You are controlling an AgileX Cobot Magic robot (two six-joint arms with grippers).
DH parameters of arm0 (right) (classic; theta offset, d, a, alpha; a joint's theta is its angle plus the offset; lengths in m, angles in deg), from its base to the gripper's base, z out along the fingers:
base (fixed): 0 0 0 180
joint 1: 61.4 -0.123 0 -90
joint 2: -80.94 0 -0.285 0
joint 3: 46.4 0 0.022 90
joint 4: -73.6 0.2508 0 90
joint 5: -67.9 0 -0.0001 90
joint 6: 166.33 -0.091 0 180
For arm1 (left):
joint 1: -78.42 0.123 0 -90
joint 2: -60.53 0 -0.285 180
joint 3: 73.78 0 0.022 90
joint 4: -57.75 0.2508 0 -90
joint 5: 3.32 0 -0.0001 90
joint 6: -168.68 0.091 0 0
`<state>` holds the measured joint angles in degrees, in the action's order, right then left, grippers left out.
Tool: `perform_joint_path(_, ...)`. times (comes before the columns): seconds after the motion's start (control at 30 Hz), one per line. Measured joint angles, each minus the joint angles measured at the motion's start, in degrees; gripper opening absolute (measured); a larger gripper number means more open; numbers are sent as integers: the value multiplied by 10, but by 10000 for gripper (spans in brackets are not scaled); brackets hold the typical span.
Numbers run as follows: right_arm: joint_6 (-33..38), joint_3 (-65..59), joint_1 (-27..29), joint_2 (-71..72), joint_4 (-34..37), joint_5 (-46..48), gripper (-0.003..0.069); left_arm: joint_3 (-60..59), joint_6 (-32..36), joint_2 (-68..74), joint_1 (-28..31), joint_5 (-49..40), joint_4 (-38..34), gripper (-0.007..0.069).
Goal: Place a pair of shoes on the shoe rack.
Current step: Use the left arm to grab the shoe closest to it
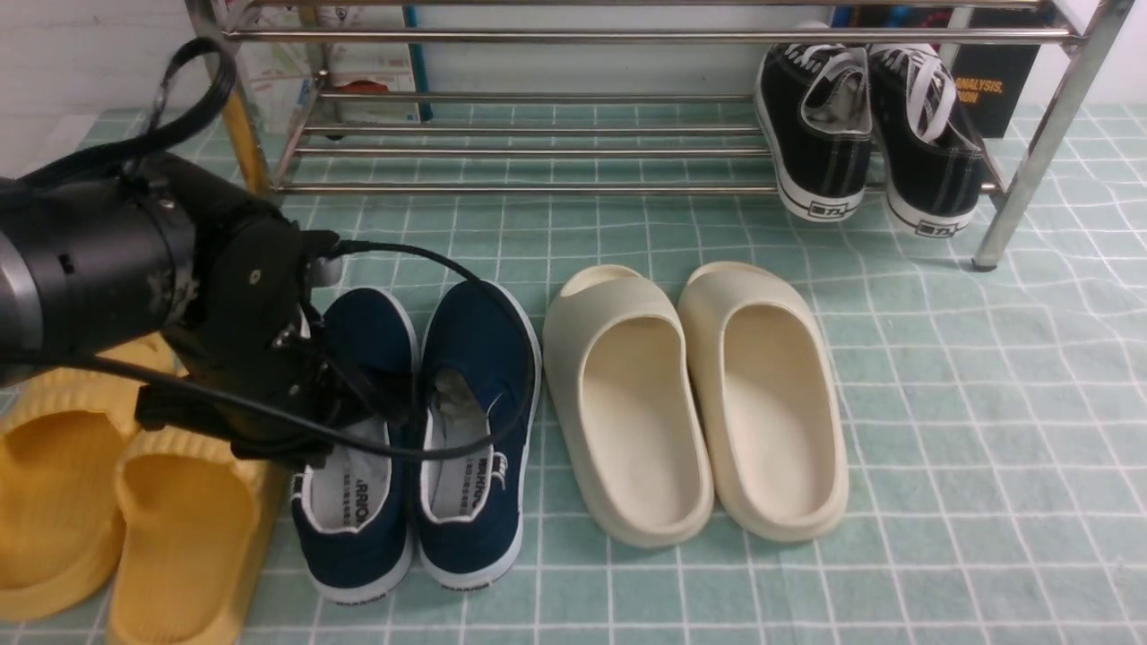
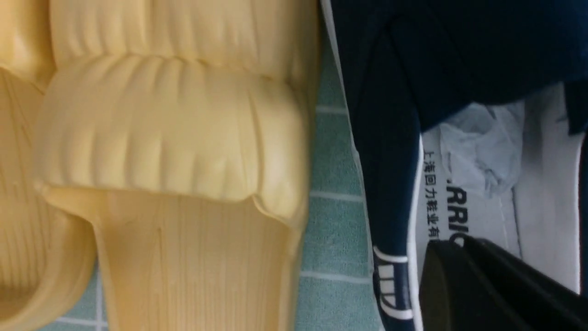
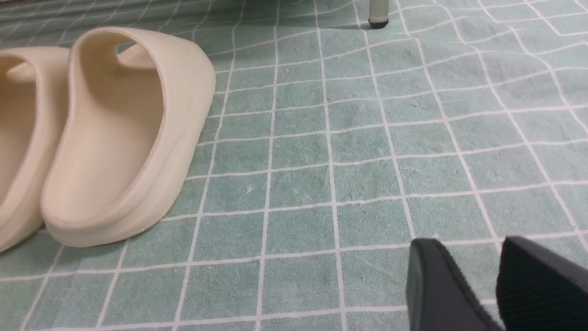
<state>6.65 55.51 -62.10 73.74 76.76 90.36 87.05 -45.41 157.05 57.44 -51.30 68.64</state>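
A pair of navy slip-on shoes (image 1: 421, 448) with white insoles lies on the green checked mat. My left gripper (image 1: 394, 414) reaches down at the heel opening of the left navy shoe (image 2: 390, 151). In the left wrist view its dark fingers (image 2: 477, 285) sit over that shoe's insole. They merge into one dark mass, only slightly open, so I cannot tell whether they hold anything. My right gripper (image 3: 471, 243) hovers empty over bare mat with a narrow gap between its fingers. The metal shoe rack (image 1: 538, 152) stands at the back.
Yellow ribbed slippers (image 1: 134, 502) lie left of the navy shoes, also in the left wrist view (image 2: 170, 138). Cream slides (image 1: 699, 403) lie to the right and show in the right wrist view (image 3: 115, 133). Black sneakers (image 1: 865, 134) occupy the rack's right end. A rack leg (image 1: 1021, 197) stands at right.
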Motion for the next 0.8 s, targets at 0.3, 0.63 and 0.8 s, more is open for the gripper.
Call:
perform_joint_path(0.3, 0, 0, 0, 0, 0, 0, 239, 2, -4, 40, 1, -1, -6, 379)
perform_joint_path(0.63, 0, 0, 0, 0, 0, 0, 239, 2, -9, 61, 2, -1, 2, 12)
perform_joint_path(0.8, 0, 0, 0, 0, 0, 0, 239, 2, -10, -17, 2, -4, 5, 19)
